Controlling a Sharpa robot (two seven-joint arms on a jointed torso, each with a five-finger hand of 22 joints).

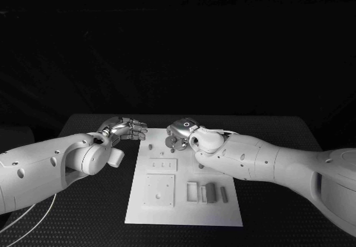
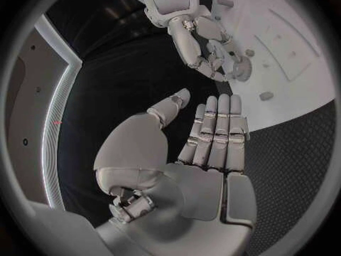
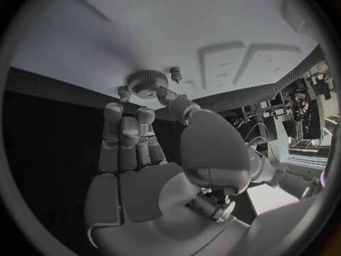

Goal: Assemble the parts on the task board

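The white task board lies in the middle of the black table. At its far end my right hand opens beside a round grey gear that rests on the board. From the left wrist the same gear sits at the tips of the right hand. A small peg stands close beside the gear. My left hand hovers off the board's far left corner, fingers straight and together, thumb apart, holding nothing.
On the board lie a square plate, a smaller plate and several grey bars near its front half. Small pegs stand near the far left edge. My right forearm crosses the board's right side.
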